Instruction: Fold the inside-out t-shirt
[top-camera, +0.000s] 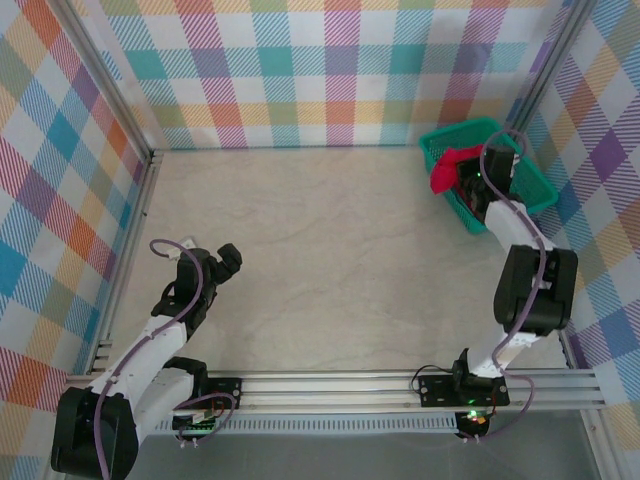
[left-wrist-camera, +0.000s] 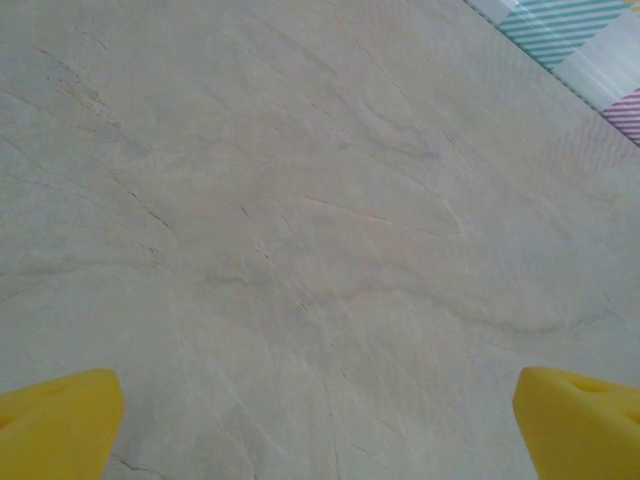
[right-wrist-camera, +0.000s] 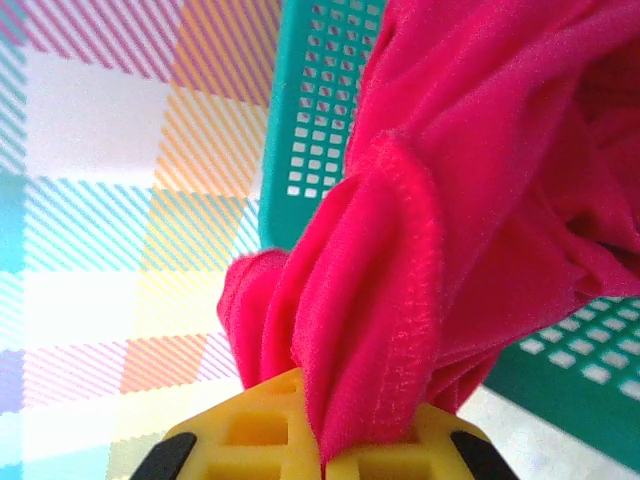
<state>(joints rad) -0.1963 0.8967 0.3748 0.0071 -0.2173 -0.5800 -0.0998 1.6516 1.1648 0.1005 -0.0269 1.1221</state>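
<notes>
**Right Gripper Clenched on One Inside-Out T-Shirt**

The right gripper was clamped on a bunched fold of the one red inside-out t-shirt. The cloth sat at the single teal mesh basket, partly over its left rim, at the far right corner of the table. The left gripper stood released, its two yellow fingers spread above bare tabletop.

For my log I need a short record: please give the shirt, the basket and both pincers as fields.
basket: teal mesh, far right of table
shirt: red, bunched, partly in basket, spilling over its rim
right pincer: shut on shirt, at basket
left pincer: open, above bare table, near left
</notes>
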